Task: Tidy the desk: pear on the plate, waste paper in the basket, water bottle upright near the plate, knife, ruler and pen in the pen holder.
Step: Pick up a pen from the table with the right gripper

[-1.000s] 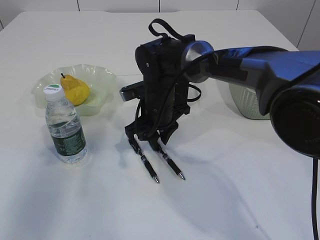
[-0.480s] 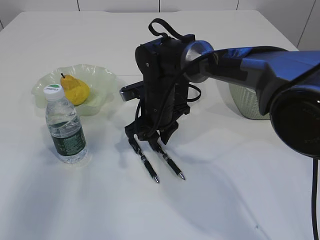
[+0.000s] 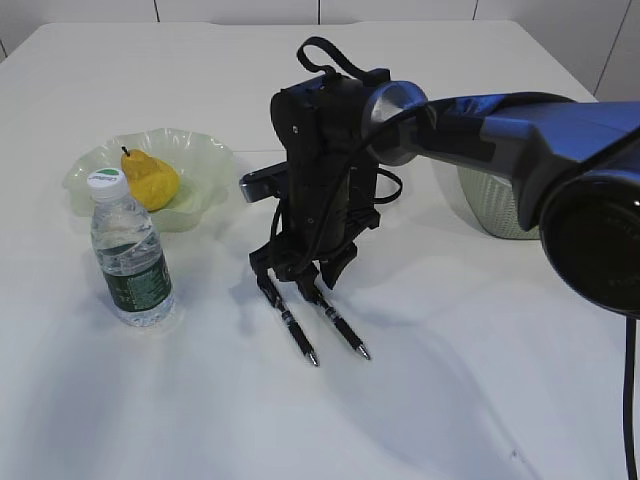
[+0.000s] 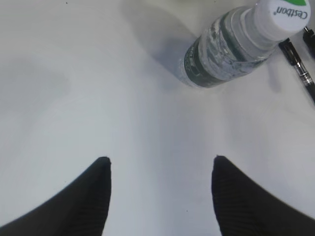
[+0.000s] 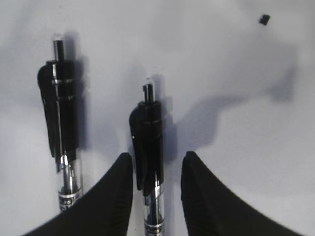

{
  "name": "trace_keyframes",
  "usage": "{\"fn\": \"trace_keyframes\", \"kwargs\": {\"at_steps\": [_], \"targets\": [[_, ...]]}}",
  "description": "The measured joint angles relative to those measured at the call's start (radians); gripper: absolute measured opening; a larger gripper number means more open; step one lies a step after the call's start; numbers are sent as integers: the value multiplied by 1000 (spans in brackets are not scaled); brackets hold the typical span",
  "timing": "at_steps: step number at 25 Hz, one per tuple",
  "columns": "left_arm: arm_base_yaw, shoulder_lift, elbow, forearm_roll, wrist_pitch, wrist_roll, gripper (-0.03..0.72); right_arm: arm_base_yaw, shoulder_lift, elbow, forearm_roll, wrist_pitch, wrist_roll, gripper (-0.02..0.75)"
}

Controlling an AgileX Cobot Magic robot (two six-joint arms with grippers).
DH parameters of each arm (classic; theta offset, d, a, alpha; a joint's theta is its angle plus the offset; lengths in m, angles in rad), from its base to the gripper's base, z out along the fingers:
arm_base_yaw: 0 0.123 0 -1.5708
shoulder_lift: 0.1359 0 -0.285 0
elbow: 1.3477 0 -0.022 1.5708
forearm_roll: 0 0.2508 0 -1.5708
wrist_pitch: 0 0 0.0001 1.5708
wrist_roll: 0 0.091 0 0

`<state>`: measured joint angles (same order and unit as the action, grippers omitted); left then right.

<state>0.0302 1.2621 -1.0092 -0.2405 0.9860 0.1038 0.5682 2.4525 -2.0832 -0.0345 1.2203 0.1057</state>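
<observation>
Between the fingertips of the right gripper [image 5: 156, 164], whose jaws stand apart around it without clamping, one pen [image 5: 148, 147] lies flat on the desk [image 3: 450, 380]; a second pen [image 5: 63, 118] lies just beside.

- You see a yellow pear [image 3: 150, 180] in the pale green plate [image 3: 205, 155].
- Your water bottle [image 3: 130, 255] has a dark green label, white cap.
- Two black pens [image 3: 340, 328] lie on your white counter [image 3: 450, 400].

No visible change; right gripper [image 3: 300, 290] jaws marginally wider.
</observation>
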Motion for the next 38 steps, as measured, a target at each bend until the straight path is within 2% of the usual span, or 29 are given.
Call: {"fn": "trace_keyframes", "kwargs": {"at_steps": [12, 20, 23, 38], "targets": [[0, 0, 0, 0, 0, 0, 456, 0, 18, -4, 0, -2, 0, 247], [0, 0, 0, 0, 0, 0, 456, 0, 19, -4, 0, -2, 0, 127], [0, 0, 0, 0, 0, 0, 456, 0, 23, -18, 0, -2, 0, 109], [0, 0, 0, 0, -2, 0, 456, 0, 3, -348, -25, 16, 0, 102]]}}
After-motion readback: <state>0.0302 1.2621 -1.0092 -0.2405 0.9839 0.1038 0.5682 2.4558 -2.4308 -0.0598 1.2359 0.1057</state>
